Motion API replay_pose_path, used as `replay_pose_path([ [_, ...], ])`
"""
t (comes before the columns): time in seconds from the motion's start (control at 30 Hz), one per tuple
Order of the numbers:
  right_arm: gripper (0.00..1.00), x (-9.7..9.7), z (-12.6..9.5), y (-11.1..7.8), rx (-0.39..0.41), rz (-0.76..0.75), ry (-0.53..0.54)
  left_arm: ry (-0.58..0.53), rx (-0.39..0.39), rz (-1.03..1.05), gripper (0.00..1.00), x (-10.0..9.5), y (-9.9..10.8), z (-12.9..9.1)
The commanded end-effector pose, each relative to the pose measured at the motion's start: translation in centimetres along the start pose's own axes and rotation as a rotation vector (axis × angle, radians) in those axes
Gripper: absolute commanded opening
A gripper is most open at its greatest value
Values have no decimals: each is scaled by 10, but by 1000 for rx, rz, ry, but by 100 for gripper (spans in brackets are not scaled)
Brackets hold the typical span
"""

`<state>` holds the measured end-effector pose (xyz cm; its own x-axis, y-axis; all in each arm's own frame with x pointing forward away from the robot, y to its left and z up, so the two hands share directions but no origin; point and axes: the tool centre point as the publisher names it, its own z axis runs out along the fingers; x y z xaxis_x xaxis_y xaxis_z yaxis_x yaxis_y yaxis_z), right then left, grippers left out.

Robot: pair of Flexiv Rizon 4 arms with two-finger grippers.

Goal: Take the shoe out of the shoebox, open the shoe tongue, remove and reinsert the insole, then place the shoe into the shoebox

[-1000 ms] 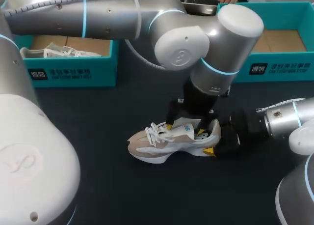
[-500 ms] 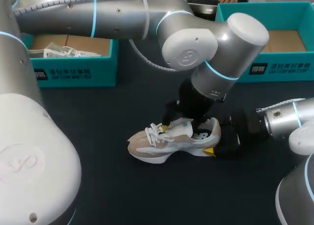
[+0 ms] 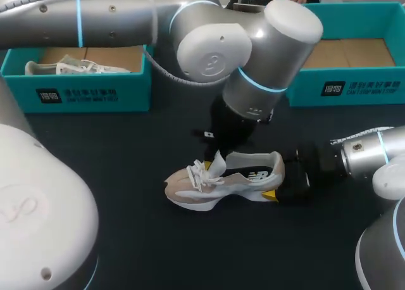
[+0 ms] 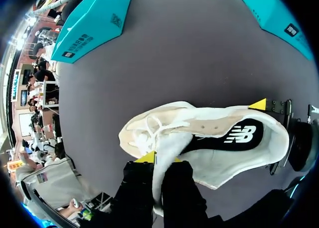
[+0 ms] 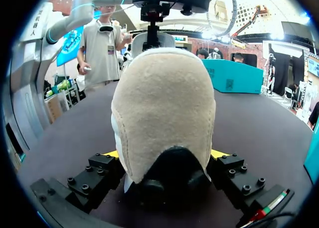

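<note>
1. The shoe (image 3: 221, 182) stands on its sole near the middle of the bench (image 3: 158, 252), toe to the left and heel to the right. It is out of both boxes.
2. The right hand (image 5: 164, 156) comes in low from the right and is clamped on the heel, with a yellow tip against each side. I judge this hold is an anchor, so that a pull from above will not lift or swing the shoe.
3. The left hand (image 4: 158, 163) reaches in from the left and hangs over the laces. It is closed on the tongue (image 4: 167, 143), which runs up between its fingers and is drawn toward the toe. That spreads the throat, and the black insole (image 4: 239, 136) shows inside.
4. The tongue looks open and the insole lies in place, not yet removed. Reaching it needs fingers down in the throat, but both hands are occupied — if the tongue is released it may fold back over the opening.
5. Bare bench lies on the near side and to the left of the shoe.
6. Two teal boxes sit on the far side, well apart from the shoe. The left shoebox (image 3: 82, 90) holds another shoe (image 3: 69, 67), and the right shoebox (image 3: 361, 87) shows its cardboard floor.
7. The left arm's bulky joints hang over the gap between the boxes — a carry to the far side would have to clear them and the box walls.
</note>
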<state>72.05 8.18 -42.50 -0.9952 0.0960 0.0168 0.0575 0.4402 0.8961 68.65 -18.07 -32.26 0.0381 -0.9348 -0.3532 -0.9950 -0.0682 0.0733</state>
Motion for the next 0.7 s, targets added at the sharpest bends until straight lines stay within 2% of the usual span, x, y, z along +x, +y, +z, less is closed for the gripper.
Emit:
replay_pose_path([
  [0.03,0,-3,5,-3,4,1,-1,70,-11,-154,0,-21,6,7],
  [0.4,0,-3,5,-3,4,1,-1,61,-25,-209,0,-37,2,37],
  [0.57,0,-3,5,-3,4,1,-1,36,-47,-243,10,-42,2,59],
  [0.7,0,-3,5,-3,4,1,-1,20,-76,-287,33,-51,-1,74],
])
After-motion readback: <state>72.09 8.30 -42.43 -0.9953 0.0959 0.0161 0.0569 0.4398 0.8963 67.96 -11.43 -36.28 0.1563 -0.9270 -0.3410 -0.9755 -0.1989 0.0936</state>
